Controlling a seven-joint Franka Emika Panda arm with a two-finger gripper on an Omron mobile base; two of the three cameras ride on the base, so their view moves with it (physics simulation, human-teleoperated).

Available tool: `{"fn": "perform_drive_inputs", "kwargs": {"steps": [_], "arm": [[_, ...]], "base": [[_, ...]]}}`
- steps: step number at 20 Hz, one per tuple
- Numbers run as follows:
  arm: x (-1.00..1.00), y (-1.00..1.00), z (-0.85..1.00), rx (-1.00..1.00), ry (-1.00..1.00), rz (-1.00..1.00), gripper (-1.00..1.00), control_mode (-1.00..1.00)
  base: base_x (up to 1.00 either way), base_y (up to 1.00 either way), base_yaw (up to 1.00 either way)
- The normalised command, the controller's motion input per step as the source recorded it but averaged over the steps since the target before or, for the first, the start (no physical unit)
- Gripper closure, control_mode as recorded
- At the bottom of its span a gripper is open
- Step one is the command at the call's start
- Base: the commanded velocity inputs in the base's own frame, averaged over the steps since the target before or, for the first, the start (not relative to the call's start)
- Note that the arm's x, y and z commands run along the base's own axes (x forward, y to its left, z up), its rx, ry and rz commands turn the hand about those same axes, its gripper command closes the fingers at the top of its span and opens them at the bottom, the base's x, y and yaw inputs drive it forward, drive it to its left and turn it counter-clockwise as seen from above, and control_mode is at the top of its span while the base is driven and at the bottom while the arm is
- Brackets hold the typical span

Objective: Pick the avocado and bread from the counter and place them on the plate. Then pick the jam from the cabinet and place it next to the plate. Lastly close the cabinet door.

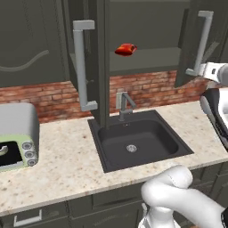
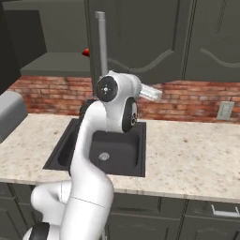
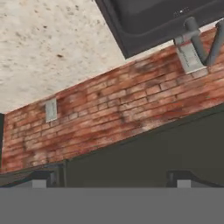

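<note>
Here we list the jam (image 1: 125,49) on the shelf of the open cabinet (image 1: 147,60), above the sink (image 1: 138,142). We note the gripper (image 3: 111,181) with fingers spread apart, empty, facing the brick wall (image 3: 113,113).

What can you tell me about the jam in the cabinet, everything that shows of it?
The jam is a small, squat, bright red thing with a glossy look, wider than tall and lying slightly tilted. It rests on the flat inner shelf of the cabinet, towards the shelf's left side, above the sink. Both doors beside it stand open. Nothing else touches it, and no gripper is near it. In the right base view a sliver of red peeks out past the edge of the door. Its lid and label are too small to make out.
</note>
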Motion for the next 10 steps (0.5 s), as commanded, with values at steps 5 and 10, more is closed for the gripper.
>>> {"fn": "perform_drive_inputs", "kwargs": {"steps": [5, 10], "arm": [[0.83, -0.01, -0.05, -0.29, -0.42, -0.47, -1.0, -1.0], [1.0, -0.12, 0.77, 0.01, -0.43, -0.13, -1.0, -1.0]], "base": [[0.0, 0.0, 0.0], [0.0, 0.0, 0.0]]}}
